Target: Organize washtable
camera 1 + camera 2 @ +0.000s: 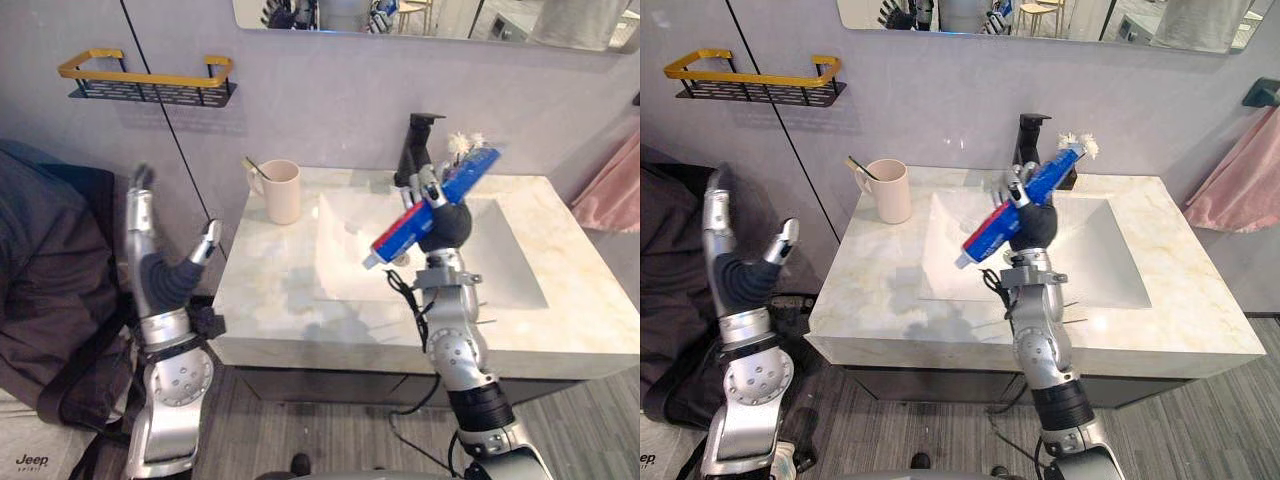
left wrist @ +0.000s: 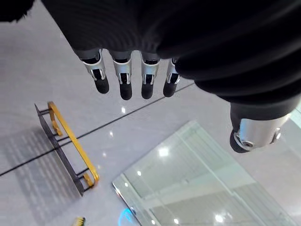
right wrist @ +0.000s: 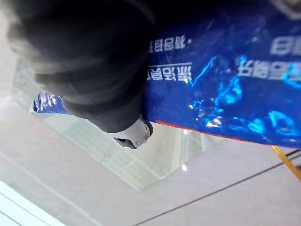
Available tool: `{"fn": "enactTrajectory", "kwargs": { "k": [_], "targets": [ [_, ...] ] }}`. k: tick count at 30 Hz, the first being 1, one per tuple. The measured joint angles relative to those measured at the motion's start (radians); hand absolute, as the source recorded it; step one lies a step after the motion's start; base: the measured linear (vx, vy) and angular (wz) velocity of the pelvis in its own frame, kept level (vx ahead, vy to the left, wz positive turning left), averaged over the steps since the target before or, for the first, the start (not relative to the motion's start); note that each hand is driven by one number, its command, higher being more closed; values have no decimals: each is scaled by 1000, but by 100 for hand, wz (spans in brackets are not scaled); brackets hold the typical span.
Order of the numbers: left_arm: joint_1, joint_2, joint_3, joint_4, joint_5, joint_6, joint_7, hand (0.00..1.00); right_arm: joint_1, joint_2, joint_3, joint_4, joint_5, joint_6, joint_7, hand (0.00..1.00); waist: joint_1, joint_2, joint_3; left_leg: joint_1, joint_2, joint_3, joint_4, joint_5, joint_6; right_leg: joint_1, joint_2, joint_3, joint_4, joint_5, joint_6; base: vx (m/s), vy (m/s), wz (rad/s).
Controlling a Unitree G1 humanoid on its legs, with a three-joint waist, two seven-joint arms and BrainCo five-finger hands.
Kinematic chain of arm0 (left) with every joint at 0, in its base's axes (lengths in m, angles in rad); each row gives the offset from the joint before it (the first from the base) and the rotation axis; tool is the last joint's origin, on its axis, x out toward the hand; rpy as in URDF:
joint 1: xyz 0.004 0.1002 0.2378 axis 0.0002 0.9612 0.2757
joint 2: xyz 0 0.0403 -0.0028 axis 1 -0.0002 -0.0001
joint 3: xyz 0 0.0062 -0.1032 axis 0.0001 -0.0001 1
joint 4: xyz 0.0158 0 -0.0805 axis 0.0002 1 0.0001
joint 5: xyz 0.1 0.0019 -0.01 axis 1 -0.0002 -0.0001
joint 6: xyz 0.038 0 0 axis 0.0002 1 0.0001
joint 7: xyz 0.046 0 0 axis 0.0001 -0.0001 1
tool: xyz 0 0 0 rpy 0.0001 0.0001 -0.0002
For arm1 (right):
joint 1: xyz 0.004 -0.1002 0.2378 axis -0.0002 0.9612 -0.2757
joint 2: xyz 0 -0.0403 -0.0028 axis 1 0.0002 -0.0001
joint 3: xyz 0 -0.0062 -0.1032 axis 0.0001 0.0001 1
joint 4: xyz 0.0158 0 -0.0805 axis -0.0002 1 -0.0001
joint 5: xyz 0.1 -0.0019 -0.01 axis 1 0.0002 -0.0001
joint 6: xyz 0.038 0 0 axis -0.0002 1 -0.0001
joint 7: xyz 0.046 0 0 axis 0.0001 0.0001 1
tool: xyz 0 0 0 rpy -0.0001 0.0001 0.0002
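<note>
My right hand (image 1: 440,215) is raised over the white sink basin (image 1: 340,260), shut on a blue and red toothpaste tube (image 1: 432,205) that slants with its white cap low on the left. The tube's blue side (image 3: 225,70) lies across the right wrist view. A beige cup (image 1: 281,190) with a toothbrush (image 1: 255,167) in it stands at the marble counter's (image 1: 270,290) back left. My left hand (image 1: 152,262) is held up beside the counter's left edge, open, its fingers (image 2: 123,77) straight.
A black faucet (image 1: 414,145) stands behind the basin with a white tuft (image 1: 464,143) beside it. A black wall shelf with a yellow rail (image 1: 146,80) hangs at upper left. A pink towel (image 1: 612,185) hangs at right. A dark jacket (image 1: 50,260) lies left of the counter.
</note>
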Motion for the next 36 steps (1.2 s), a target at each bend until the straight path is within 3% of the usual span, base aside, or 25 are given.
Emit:
{"fn": "enactTrajectory", "kwargs": {
  "k": [3, 6, 11, 14, 16, 23, 30, 36],
  "targets": [
    [35, -47, 113, 146, -121, 1, 7, 0, 21, -2, -57, -15, -47, 0, -5, 100, 13, 1, -1, -2, 0, -12, 0, 4, 5, 5, 0, -12, -6, 0, 0, 14, -34, 11],
    [71, -71, 151, 310, -201, 6, -11, 0, 25, -2, -113, -15, -73, -1, -24, 100, 24, 1, -1, -6, -2, -16, 0, 4, 5, 4, -1, -16, -6, 0, 0, 5, -12, 4],
    [106, -80, 154, 725, -304, 47, -145, 0, 31, -2, -175, -14, -158, -1, -50, 100, 25, 0, -1, -21, -9, -37, -1, 4, 5, -1, -8, -41, -5, -4, 5, -4, -13, 14],
    [118, -84, 136, 845, -321, 65, -206, 0, 30, -2, -184, -13, -203, -1, -68, 100, 28, -3, -2, -28, -9, -38, -1, 4, 5, -5, -9, -46, -5, -6, 4, -11, -10, 5],
    [126, -84, 96, 906, -321, 68, -242, 0, 27, -7, -195, -4, -242, -1, -80, 100, 46, -6, -3, -40, -7, -40, 0, 4, 4, -18, -9, -45, -4, -6, 3, 0, 0, 0],
    [127, -75, -64, 999, -320, 68, -324, 0, -164, -31, -237, 134, -361, -1, -178, 100, 67, -12, -2, -68, -4, -68, 0, 13, -5, -27, -7, -70, -6, -4, 2, -10, -19, 10],
    [115, -32, -151, 1004, -321, 59, -344, 0, -567, -189, -238, 284, -496, -3, -290, 100, 114, -27, 22, -119, 1, -125, 1, 36, -12, -44, 3, -125, -21, -2, -1, -9, -37, 24],
    [67, -4, -169, 1022, -320, 41, -360, 0, -852, -303, -191, 445, -604, -1, -372, 100, 164, -27, 85, -178, 0, -164, 26, 41, -18, -71, 8, -174, -26, -1, -2, -15, -18, 24]
  ]
}}
